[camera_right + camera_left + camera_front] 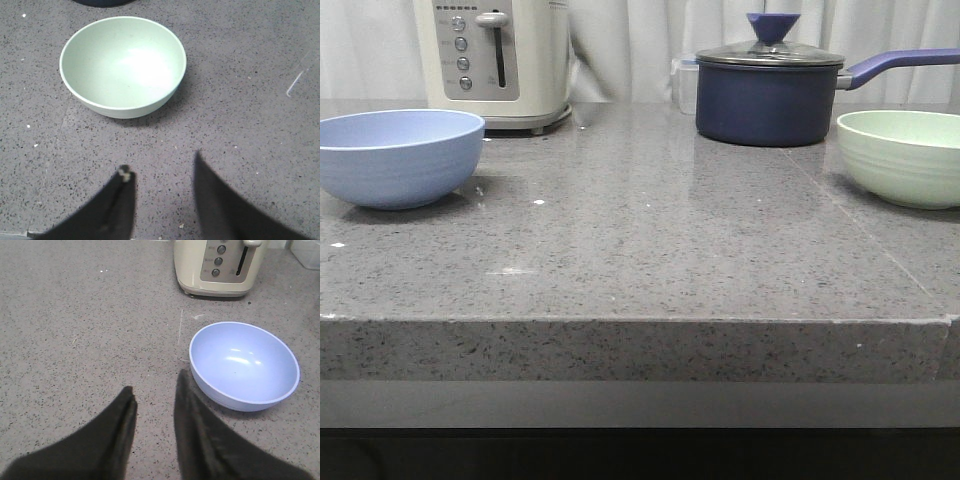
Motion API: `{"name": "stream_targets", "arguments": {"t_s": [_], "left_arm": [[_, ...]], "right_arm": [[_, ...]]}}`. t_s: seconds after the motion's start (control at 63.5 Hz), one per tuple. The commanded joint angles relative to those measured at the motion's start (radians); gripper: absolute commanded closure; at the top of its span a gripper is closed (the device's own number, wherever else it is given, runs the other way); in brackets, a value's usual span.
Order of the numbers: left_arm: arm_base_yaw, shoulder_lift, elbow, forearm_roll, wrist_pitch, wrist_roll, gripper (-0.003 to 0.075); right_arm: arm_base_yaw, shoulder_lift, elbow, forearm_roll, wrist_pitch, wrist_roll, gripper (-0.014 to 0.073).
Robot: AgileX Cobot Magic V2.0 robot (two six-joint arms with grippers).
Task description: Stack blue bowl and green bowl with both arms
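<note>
Front view: blue bowl point(398, 157) upright at far left of the grey speckled countertop point(650, 250), in front of a cream toaster point(495, 60); green bowl point(903, 156) upright at far right, just beside a navy lidded saucepan point(770, 95); bowls well apart, no arms visible. Left wrist view: left gripper point(155, 392) parted, empty, above bare counter near the blue bowl point(244, 365), not touching. Right wrist view: right gripper point(162, 167) wide apart, holding nothing, short of the green bowl point(123, 65).
</note>
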Motion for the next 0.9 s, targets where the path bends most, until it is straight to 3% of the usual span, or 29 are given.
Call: {"name": "stream_targets", "arguments": {"t_s": [0.0, 0.063, 0.189, 0.331, 0.504, 0.678, 0.882], "left_arm": [[0.002, 0.007, -0.032, -0.013, -0.085, 0.0, 0.0323], [0.002, 0.007, -0.032, -0.013, -0.085, 0.0, 0.0283], [-0.003, 0.007, -0.032, -0.034, -0.087, 0.0, 0.0279], [-0.098, 0.007, -0.032, -0.029, -0.114, 0.0, 0.0279], [-0.243, 0.007, -0.032, 0.013, -0.122, 0.0, 0.028], [-0.296, 0.007, -0.032, 0.02, -0.122, 0.0, 0.028], [-0.296, 0.007, -0.032, 0.021, -0.122, 0.0, 0.028]], "right_arm": [[-0.004, 0.003, -0.032, -0.008, -0.059, -0.006, 0.0092], [-0.004, 0.003, -0.032, -0.008, -0.058, -0.006, 0.008], [-0.004, 0.003, -0.032, -0.006, -0.059, -0.006, 0.0082], [-0.004, 0.016, -0.071, -0.006, -0.038, -0.006, 0.0082], [-0.004, 0.115, -0.224, -0.007, 0.106, -0.006, 0.0082], [-0.005, 0.255, -0.379, -0.026, 0.238, -0.006, 0.0082], [-0.138, 0.477, -0.542, 0.007, 0.354, -0.011, 0.0082]]}}
